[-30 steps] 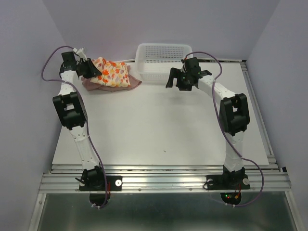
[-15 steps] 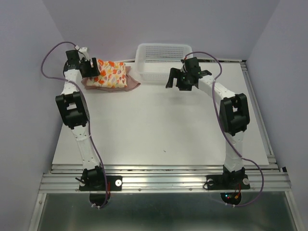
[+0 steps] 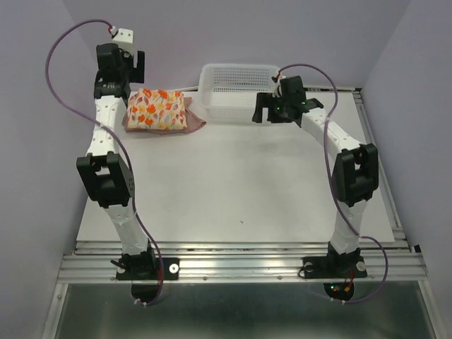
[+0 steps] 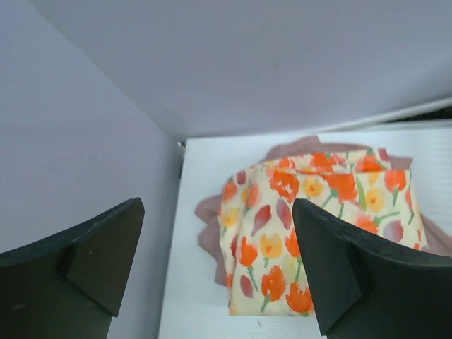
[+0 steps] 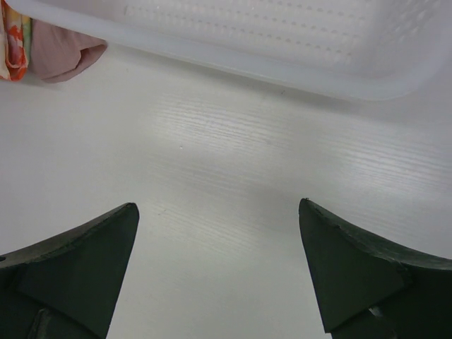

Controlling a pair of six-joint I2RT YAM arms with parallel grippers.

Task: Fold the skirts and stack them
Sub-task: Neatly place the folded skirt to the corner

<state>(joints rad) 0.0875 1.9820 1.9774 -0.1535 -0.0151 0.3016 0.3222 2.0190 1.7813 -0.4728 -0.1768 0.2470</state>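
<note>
Stacked skirts (image 4: 311, 205) below left pincer (image 4: 217, 206), apart

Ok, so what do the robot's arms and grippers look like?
The left arm and right arm are white tubes with black joints. A purple cable loops along each. The left gripper and right gripper each have two dark, wedge-shaped fingers.

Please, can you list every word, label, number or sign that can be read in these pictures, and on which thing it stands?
None: no view shows any readable text.
The printed skirt carries only a flower pattern, no letters.
The pink skirt under it, the white basket and the table show no marking.
</note>
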